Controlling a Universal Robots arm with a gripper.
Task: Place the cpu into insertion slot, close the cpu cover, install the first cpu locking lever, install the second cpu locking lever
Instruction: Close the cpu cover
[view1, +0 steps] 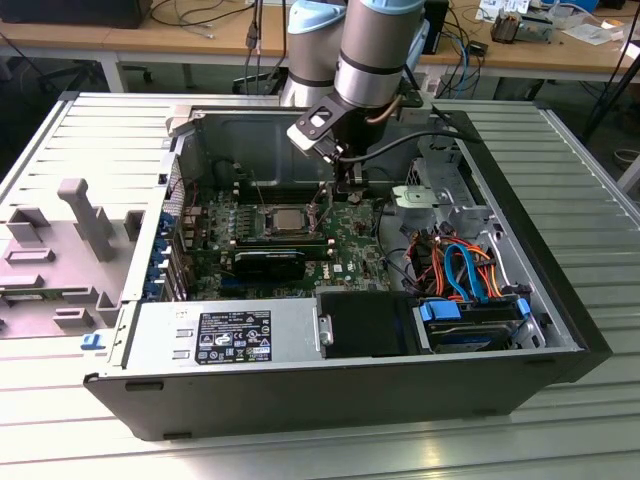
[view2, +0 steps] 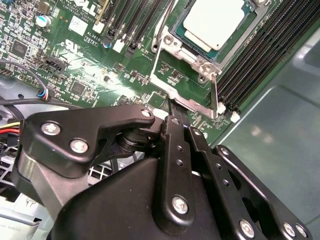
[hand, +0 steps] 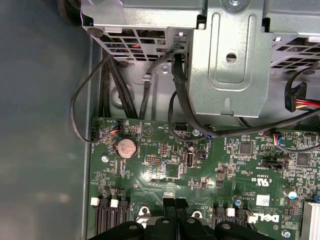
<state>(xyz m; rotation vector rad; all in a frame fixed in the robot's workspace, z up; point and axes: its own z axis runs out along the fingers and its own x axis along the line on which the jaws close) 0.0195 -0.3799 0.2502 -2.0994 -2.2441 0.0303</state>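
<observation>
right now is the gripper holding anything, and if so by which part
Nothing visibly held. In the first wrist view the gripper looks shut, with nothing showing between its fingers. In the second wrist view the cpu lies on the board, apart from it.

Slatted metal table, open computer case lying on it (interior facing up), grey plastic part beside
</observation>
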